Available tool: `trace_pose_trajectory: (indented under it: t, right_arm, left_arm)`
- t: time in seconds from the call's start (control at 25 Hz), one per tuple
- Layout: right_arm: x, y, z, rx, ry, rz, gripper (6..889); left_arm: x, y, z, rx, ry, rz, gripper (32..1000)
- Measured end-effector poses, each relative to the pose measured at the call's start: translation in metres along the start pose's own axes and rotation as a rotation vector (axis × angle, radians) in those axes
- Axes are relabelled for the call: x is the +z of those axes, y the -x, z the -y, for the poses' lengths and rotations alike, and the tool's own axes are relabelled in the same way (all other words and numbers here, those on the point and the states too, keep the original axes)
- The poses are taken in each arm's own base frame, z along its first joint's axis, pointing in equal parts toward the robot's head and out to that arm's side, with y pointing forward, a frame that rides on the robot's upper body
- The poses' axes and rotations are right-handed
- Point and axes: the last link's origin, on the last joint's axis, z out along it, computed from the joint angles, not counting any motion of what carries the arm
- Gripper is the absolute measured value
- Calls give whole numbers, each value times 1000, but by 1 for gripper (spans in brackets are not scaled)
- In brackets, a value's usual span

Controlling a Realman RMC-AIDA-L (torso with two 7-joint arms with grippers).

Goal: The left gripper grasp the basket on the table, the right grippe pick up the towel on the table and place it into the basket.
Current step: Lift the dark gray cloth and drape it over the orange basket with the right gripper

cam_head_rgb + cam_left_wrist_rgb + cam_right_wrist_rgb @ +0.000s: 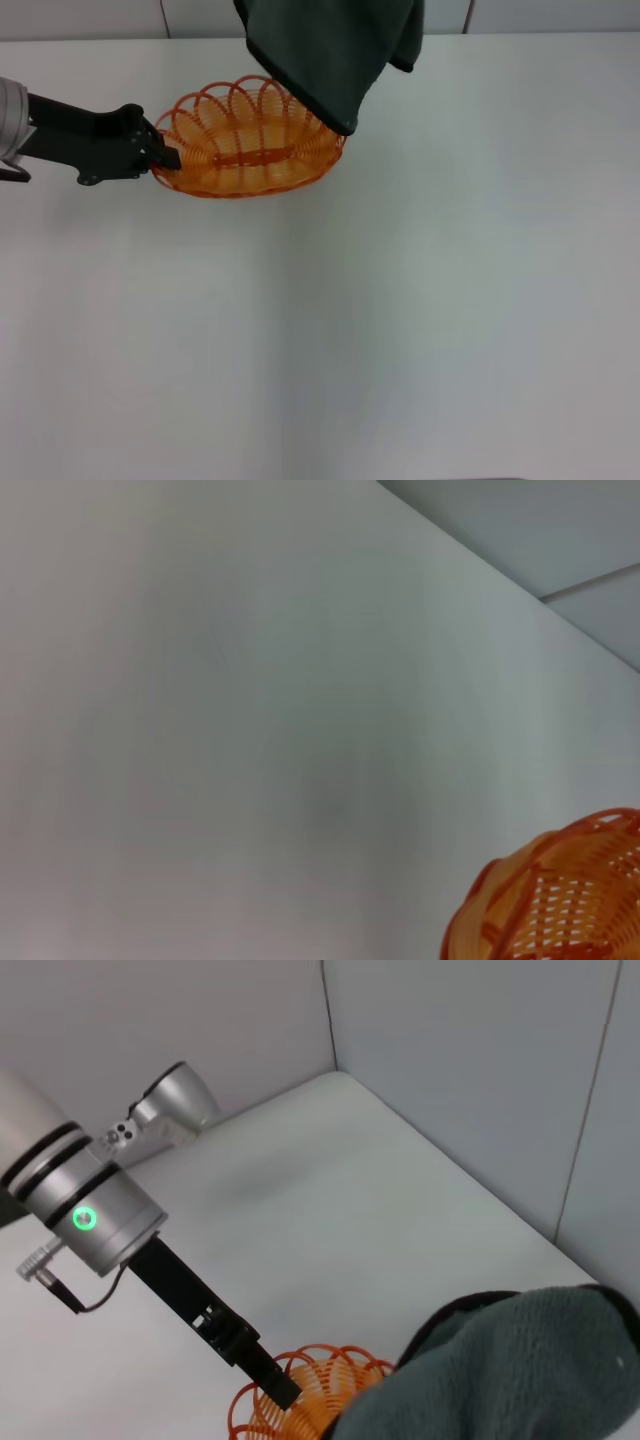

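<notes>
We saw the rumpled dark grey cloth towel (335, 55) hanging over the far right rim of the small orange woven basket (245, 140). The left tool (162, 155) was clamped on its left rim; the right tool was out of view, closed on the towel. Released there, the towel could drape outside onto the white table (400, 320).

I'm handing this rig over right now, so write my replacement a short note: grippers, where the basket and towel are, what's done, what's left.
Left gripper: shut on the basket at its left rim, held up above the table.
Right gripper: out of view; the towel hangs in the air over the basket's far right side, its lowest corner near the rim.
Done: basket grasped, towel lifted off the table and brought over the basket.
Left: lower the towel into the basket, release it, pull the right arm clear.
</notes>
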Motion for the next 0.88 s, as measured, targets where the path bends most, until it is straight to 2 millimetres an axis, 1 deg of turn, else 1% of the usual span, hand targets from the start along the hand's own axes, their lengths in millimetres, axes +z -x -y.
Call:
trace_pose_trajectory:
  t: [0.16, 0.24, 0.4, 0.52, 0.88]
  right_arm:
    - [22, 1, -2, -26, 5, -25, 59]
    - [37, 2, -5, -41, 19, -35, 59]
    - [60, 5, -11, -77, 27, -64, 59]
    - [70, 4, -13, -96, 23, -78, 59]
    - [98, -2, -11, -133, -12, -101, 59]
  left_arm:
    - [0, 0, 0, 1, 1, 0, 89]
    - [0, 0, -1, 1, 1, 0, 89]
    - [1, -1, -2, 4, 2, 1, 89]
    - [2, -2, -5, 9, 5, 2, 89]
    - [3, -1, -7, 11, 9, 7, 89]
